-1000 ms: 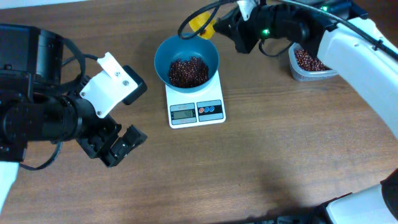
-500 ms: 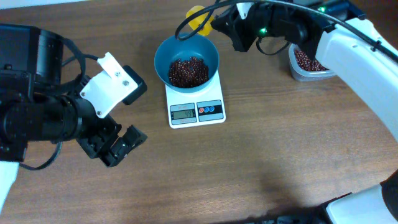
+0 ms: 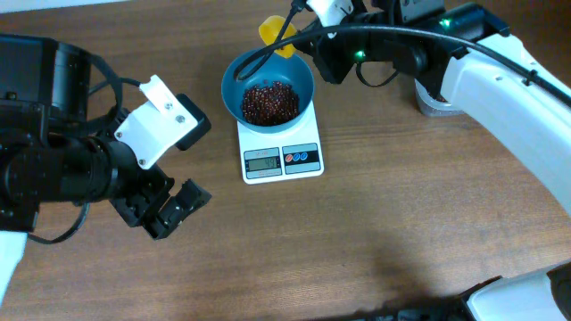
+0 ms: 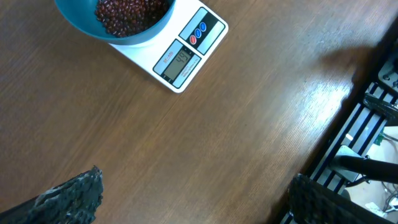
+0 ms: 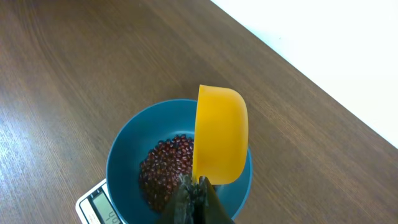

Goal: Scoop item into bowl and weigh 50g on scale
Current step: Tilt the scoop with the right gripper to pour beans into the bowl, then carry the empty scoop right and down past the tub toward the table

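right tool [image 5: 196, 196] gripping yellow scoop [image 5: 221, 134], above bowl [image 5: 123, 163] of beans [image 5: 163, 174]

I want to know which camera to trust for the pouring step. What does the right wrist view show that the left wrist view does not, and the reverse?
Only the right wrist view: the yellow scoop, tipped on its side above the teal bowl, its handle pinched by the right gripper. Only the left wrist view: the red and blue buttons, and the left gripper, open and empty. Both: the teal bowl of red-brown beans on the white scale.
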